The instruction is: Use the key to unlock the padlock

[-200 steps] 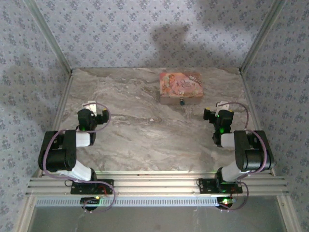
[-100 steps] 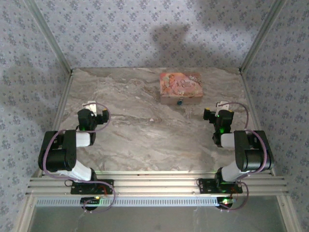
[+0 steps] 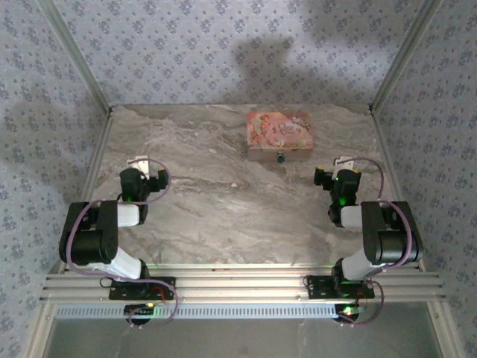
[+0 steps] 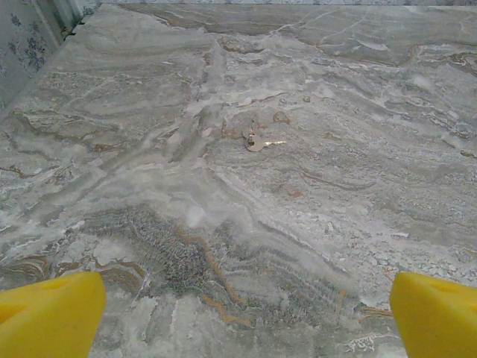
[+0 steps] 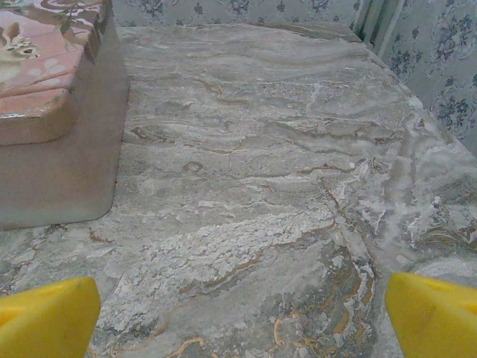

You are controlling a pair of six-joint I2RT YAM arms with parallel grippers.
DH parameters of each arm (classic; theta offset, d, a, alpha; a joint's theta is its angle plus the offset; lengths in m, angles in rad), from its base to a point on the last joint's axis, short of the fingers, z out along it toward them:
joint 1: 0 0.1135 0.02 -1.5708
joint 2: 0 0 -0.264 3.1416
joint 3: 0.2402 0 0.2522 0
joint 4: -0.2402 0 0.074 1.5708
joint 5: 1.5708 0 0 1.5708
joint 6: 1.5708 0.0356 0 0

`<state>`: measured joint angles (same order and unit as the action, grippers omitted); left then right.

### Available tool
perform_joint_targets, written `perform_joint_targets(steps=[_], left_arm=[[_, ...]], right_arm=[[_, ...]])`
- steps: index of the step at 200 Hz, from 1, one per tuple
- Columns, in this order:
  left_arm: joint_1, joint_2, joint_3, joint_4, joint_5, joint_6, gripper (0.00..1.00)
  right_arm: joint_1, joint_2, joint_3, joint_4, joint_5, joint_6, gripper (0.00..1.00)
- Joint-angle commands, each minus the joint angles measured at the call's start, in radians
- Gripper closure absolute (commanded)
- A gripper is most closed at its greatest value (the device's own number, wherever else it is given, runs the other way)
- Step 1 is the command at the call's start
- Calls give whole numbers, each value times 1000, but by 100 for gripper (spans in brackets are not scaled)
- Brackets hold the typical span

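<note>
The padlock (image 3: 280, 157) is a tiny dark lock hanging on the front face of the pink floral box (image 3: 278, 134) at the back of the table. A small silvery key (image 4: 255, 140) lies flat on the marble, well ahead of my left gripper (image 4: 242, 321). That gripper is open, its yellow fingertips (image 4: 48, 317) wide apart over bare table. My right gripper (image 5: 238, 317) is open too, with nothing between its fingers. The box's right end (image 5: 52, 112) stands ahead and to its left. Both grippers (image 3: 139, 162) (image 3: 343, 162) rest low near their bases.
The marble table (image 3: 209, 216) is walled by patterned panels with metal corner posts (image 3: 387, 71) at the back and sides. The left wall (image 4: 22, 45) runs close by my left gripper, and the right wall (image 5: 440, 67) by my right gripper.
</note>
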<state>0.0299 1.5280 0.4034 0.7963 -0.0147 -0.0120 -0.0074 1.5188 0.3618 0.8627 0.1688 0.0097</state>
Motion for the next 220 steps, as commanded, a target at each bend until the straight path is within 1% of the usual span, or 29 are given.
perform_joint_targets(steps=[1, 47, 65, 72, 85, 94, 102, 112, 118, 132, 153, 162, 177, 193, 206, 220], left_arm=[[-2, 6, 12, 12, 12, -11, 2], [4, -2, 10, 12, 25, -11, 2], [4, -56, 27, -56, 0, -23, 2], [3, -85, 48, -125, -17, -31, 2], [4, -143, 104, -289, -48, -68, 2], [4, -165, 141, -380, -49, -96, 2], [3, -180, 166, -438, -29, -118, 2], [1, -192, 202, -501, -2, -163, 2], [-1, -196, 229, -542, 14, -190, 3], [-24, -189, 307, -635, 49, -256, 5], [-101, -117, 463, -758, 85, -334, 9], [-130, -69, 539, -795, 142, -371, 13], [-186, 23, 655, -817, 220, -412, 13], [-254, 124, 780, -843, 232, -436, 14], [-306, 215, 882, -862, 247, -455, 15], [-354, 322, 1005, -880, 278, -473, 20]], right_arm=[[1, 6, 8, -1, 15, -10, 0], [-4, 3, 4, 0, 0, -8, 0], [-3, -9, 9, -16, -4, -9, 0], [-1, -30, 18, -47, -7, -13, 0], [5, -92, 68, -183, -7, -21, 0], [5, -134, 135, -356, -4, -3, 0], [1, -155, 209, -503, 0, 35, 0], [-8, -153, 304, -655, -10, 97, 0], [-15, -144, 359, -730, -23, 140, 2], [-29, -112, 477, -844, -90, 222, 5], [-28, -23, 654, -958, -164, 311, 6], [-28, 32, 733, -1001, -211, 335, 7], [-24, 131, 900, -1073, -279, 371, 10], [-15, 260, 1056, -1148, -336, 383, 13], [-7, 358, 1164, -1207, -353, 382, 14], [-3, 446, 1250, -1248, -373, 392, 15]])
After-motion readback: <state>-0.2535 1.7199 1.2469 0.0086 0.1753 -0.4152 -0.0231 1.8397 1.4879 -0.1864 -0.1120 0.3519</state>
